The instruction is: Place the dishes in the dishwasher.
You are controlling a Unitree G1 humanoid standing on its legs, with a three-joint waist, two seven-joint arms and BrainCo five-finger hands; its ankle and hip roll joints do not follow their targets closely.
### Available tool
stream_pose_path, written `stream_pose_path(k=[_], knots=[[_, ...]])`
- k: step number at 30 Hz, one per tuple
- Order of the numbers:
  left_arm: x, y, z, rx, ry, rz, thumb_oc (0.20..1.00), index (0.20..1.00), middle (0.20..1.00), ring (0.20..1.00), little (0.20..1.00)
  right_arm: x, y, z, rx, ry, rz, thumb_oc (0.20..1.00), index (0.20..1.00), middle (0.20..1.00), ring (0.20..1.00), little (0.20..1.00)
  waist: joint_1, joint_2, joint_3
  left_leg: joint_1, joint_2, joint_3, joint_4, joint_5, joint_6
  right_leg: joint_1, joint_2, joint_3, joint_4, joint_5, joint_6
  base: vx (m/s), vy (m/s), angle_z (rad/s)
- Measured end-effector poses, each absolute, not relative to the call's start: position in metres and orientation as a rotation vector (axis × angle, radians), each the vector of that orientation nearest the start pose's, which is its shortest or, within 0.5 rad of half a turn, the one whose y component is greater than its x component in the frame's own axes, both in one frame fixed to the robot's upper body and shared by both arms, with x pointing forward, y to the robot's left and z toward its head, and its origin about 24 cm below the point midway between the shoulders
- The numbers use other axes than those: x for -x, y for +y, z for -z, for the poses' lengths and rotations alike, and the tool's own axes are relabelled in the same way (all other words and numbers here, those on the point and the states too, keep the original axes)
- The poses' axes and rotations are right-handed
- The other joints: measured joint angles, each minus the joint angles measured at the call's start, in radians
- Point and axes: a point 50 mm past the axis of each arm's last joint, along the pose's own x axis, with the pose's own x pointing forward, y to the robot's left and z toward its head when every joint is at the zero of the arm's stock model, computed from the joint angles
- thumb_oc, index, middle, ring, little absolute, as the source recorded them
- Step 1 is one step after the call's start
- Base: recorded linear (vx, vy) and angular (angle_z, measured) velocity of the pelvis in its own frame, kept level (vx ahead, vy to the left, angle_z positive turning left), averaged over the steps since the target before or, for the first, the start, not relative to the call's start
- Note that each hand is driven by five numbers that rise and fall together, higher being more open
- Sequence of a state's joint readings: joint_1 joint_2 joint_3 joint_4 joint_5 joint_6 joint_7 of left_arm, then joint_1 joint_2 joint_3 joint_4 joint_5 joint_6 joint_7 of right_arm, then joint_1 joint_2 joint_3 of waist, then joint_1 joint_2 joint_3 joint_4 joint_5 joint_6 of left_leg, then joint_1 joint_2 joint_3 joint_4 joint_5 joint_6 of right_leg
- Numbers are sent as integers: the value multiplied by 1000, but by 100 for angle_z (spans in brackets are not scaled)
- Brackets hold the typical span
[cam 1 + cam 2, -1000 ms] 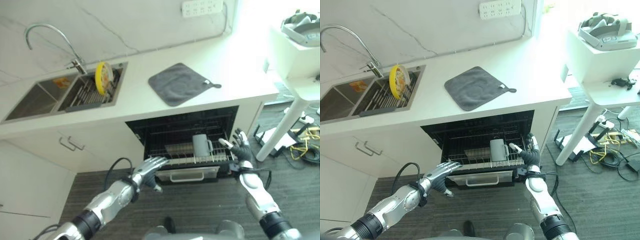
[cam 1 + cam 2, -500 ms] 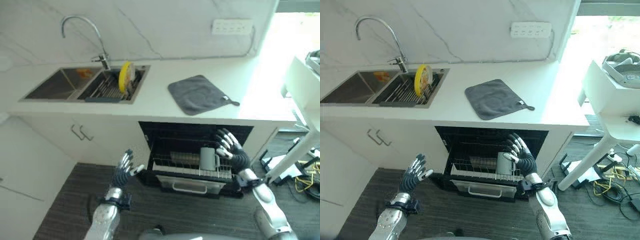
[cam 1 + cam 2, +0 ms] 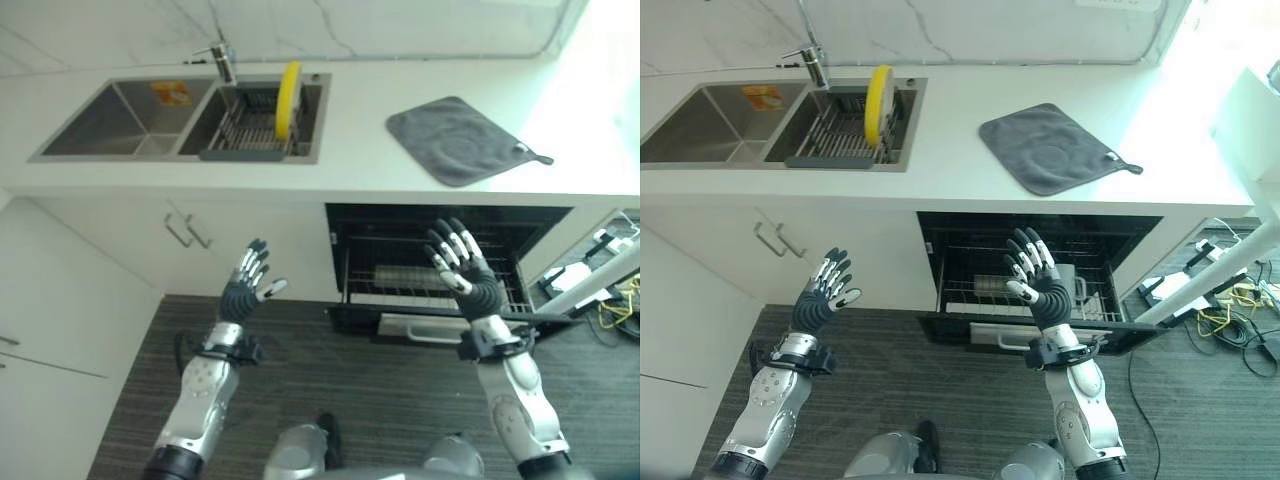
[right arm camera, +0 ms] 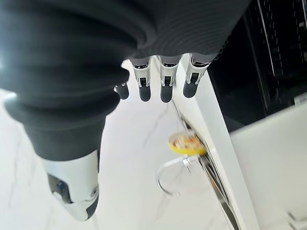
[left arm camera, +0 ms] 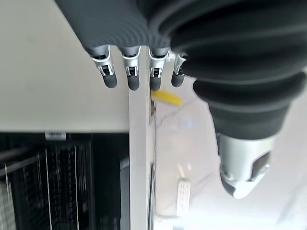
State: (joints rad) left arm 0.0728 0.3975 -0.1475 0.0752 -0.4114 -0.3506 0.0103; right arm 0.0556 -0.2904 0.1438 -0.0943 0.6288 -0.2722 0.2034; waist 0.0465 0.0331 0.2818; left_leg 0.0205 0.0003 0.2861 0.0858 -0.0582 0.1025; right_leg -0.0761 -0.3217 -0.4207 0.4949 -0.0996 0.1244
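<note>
A yellow plate [image 3: 288, 98] stands on edge in the dish rack in the right sink basin. Under the counter the dishwasher [image 3: 350, 262] is open, its wire rack [image 3: 980, 295] pulled out with a grey dish lying in it and a grey mug [image 3: 1068, 284] partly hidden behind my right hand. My right hand [image 3: 468, 278] is raised before the rack, open with spread fingers and holding nothing. My left hand [image 3: 243, 292] is up in front of the white cabinet, left of the dishwasher, also open and empty. The left wrist view shows straight fingers [image 5: 129, 79] and the plate [image 5: 167, 98] far beyond them.
A grey cloth [image 3: 460, 140] lies on the white counter [image 3: 360, 170] right of the sink [image 3: 100, 115]. A faucet [image 3: 222, 62] stands behind the basins. Cabinet handles [image 3: 185, 228] are left of the dishwasher. A white table leg [image 3: 600, 290] and loose cables [image 3: 1230, 300] are at the right.
The camera has shifted. My left hand left the rack's front and rose before the cabinet to the left. My right hand lifted in front of the rack, fingers spread.
</note>
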Motion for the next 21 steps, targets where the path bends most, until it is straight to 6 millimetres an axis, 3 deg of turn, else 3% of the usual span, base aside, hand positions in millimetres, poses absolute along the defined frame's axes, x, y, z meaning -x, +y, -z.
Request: stream_pose_path(k=[1, 2, 7, 9, 11, 14, 15, 17, 18, 21], knots=[[-231, 204, -49, 26, -167, 68, 1000, 1000, 1000, 1000, 1000, -236, -168, -79, -328, -279, -303, 1000, 1000, 1000, 1000, 1000, 3, -2, -1, 15, -13, -2, -31, 14, -25, -1, 64, 6, 14, -50, 6, 68, 4, 23], [-226, 208, -51, 27, -173, 55, 1000, 1000, 1000, 1000, 1000, -235, -169, -80, -325, -286, -303, 1000, 1000, 1000, 1000, 1000, 6, -8, -2, 18, -27, -1, -36, 14, -27, -3, 107, 19, 7, -83, -12, 86, -27, 13], [-216, 207, -52, 21, -177, 57, 1000, 1000, 1000, 1000, 1000, -228, -176, -77, -303, -273, -300, 1000, 1000, 1000, 1000, 1000, 4, -18, -7, 18, -69, -4, -39, 13, -26, 26, 200, 83, -90, -144, -98, 105, -103, 7], [-217, 207, -53, 3, -183, 57, 1000, 1000, 1000, 1000, 1000, -230, -176, -80, -296, -282, -315, 1000, 1000, 1000, 1000, 1000, 3, -12, -7, 13, -72, -3, -32, 13, -25, 54, 221, 82, -171, -150, -118, 66, -82, -5], [-216, 206, -55, -6, -199, 61, 1000, 1000, 1000, 1000, 1000, -231, -177, -82, -282, -288, -324, 1000, 1000, 1000, 1000, 1000, 8, -15, -11, -12, -63, -4, 32, 6, -44, 58, 221, 84, -175, -156, -135, 57, -50, -3], [-217, 205, -51, -6, -190, 64, 1000, 1000, 1000, 1000, 1000, -238, -177, -79, -280, -278, -317, 1000, 1000, 1000, 1000, 1000, 23, -43, -12, -144, -57, -5, 282, 38, -90, 58, 172, 103, -178, -154, -172, 115, 87, -13], [-216, 205, -48, -6, -176, 64, 1000, 1000, 1000, 1000, 1000, -240, -177, -78, -278, -272, -314, 1000, 1000, 1000, 1000, 1000, 30, -37, -16, -177, -35, -10, 332, 14, -92, 71, 172, 109, -204, -131, -166, 123, 141, -32], [-216, 206, -49, -8, -182, 63, 1000, 1000, 1000, 1000, 1000, -239, -177, -78, -277, -279, -316, 1000, 1000, 1000, 1000, 1000, 22, -23, -24, -171, 18, -34, 270, 3, -90, 96, 181, 103, -228, -122, -174, 167, 210, -10], [-216, 205, -50, -5, -192, 64, 1000, 1000, 1000, 1000, 1000, -239, -177, -79, -265, -285, -315, 1000, 1000, 1000, 1000, 1000, 12, -13, -33, -174, 54, -66, 223, 7, -97, 106, 182, 113, -229, -127, -149, 197, 267, -10], [-220, 203, -53, 1, -208, 69, 1000, 1000, 1000, 1000, 1000, -238, -181, -78, -227, -271, -307, 1000, 1000, 1000, 1000, 1000, 6, 19, -41, -158, 150, -121, 45, 47, -155, 108, 187, 140, -232, -116, -132, 192, 281, -27]])
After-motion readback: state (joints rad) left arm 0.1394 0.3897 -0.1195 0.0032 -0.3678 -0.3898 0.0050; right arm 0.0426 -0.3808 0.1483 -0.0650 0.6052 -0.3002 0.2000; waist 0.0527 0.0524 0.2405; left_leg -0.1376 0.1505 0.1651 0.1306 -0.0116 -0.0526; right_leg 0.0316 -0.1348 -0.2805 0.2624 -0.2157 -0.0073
